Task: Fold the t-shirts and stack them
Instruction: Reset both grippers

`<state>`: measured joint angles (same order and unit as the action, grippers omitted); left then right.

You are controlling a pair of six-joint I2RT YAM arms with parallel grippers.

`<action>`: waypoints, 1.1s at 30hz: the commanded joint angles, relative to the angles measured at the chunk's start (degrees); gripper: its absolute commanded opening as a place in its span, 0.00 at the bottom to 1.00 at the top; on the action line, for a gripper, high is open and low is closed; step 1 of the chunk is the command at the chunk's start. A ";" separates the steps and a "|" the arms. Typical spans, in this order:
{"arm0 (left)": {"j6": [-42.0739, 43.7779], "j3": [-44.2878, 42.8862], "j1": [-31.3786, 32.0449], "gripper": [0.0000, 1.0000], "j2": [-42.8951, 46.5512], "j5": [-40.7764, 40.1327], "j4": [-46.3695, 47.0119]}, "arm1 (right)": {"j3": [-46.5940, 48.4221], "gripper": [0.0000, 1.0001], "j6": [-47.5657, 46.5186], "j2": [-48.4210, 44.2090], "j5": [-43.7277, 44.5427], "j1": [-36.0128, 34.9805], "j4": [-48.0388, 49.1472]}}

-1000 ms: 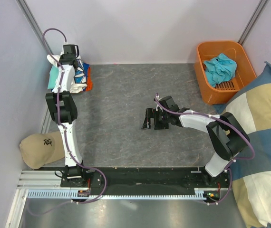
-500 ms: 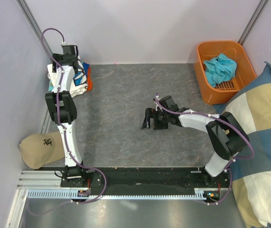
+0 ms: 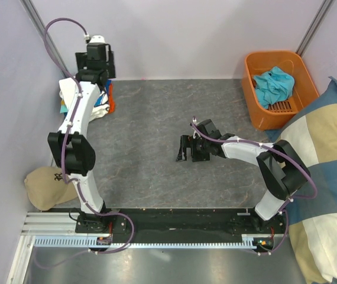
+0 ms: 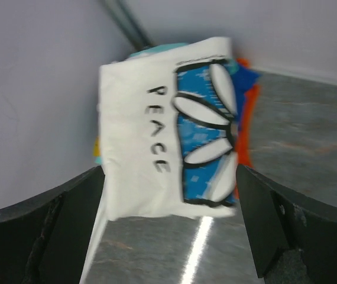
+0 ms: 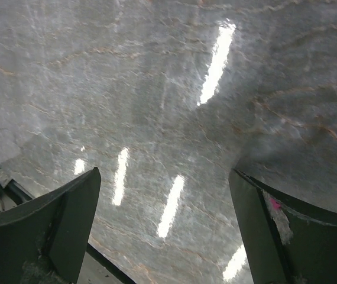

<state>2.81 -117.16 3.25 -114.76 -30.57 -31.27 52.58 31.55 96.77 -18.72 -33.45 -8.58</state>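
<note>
A folded white t-shirt (image 4: pixel 151 136) with "PEACE" lettering and a blue flower print tops a stack in the table's back left corner. Orange (image 4: pixel 249 118), blue (image 4: pixel 246 76) and teal (image 4: pixel 156 49) edges of other t-shirts peek out beneath it. From above, the stack (image 3: pixel 104 99) is partly hidden by my left arm. My left gripper (image 3: pixel 96 64) (image 4: pixel 168 236) hangs above the stack, open and holding nothing. One more teal t-shirt (image 3: pixel 273 84) lies crumpled in the orange basket (image 3: pixel 249 71). My right gripper (image 3: pixel 189 149) (image 5: pixel 165 225) is open over bare tabletop at mid-table.
A tan cap (image 3: pixel 43 188) lies at the near left beside my left arm's base. The blue-and-cream checked cushion (image 3: pixel 325 177) fills the right side. Walls close in the back and left, right behind the stack.
My left gripper opened, let go of the white t-shirt on the stack, and lifted up and back toward the wall. The right arm stayed still.
</note>
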 commanded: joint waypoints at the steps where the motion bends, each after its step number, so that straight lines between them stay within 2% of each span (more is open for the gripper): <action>1: -19.11 11.58 5.27 1.00 12.17 16.71 0.75 | 2.70 0.98 -2.10 -4.56 7.27 -0.30 -5.21; 7: -25.04 37.15 14.49 1.00 26.15 26.16 13.76 | 2.71 0.98 -6.41 -13.00 18.09 -0.38 -9.17; 12: -28.73 54.19 22.76 1.00 34.76 26.09 19.57 | -2.20 0.98 -8.96 -26.94 33.12 -0.74 -11.63; 14: -29.44 60.78 25.83 1.00 37.67 23.72 20.71 | -5.37 0.98 -9.05 -31.19 38.29 -0.91 -12.16; 18: -32.68 71.16 28.74 1.00 45.66 22.75 22.91 | -8.19 0.98 -7.12 -41.28 44.19 -0.91 -16.10; 23: -35.94 84.61 31.64 1.00 57.88 21.78 26.69 | -12.40 0.98 -3.96 -48.16 50.00 -0.91 -18.40; 27: -36.21 90.17 32.26 1.00 64.65 20.20 28.45 | -13.90 0.98 -2.99 -50.27 50.71 -0.91 -19.28; 33: -34.80 91.06 32.17 1.00 66.69 16.60 26.34 | -13.55 0.98 -2.72 -49.31 50.80 -0.91 -19.98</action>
<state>-30.87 -26.22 35.38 -48.93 -10.20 -7.57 38.89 27.86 47.27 29.95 -34.02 -28.10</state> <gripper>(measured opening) 0.996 0.982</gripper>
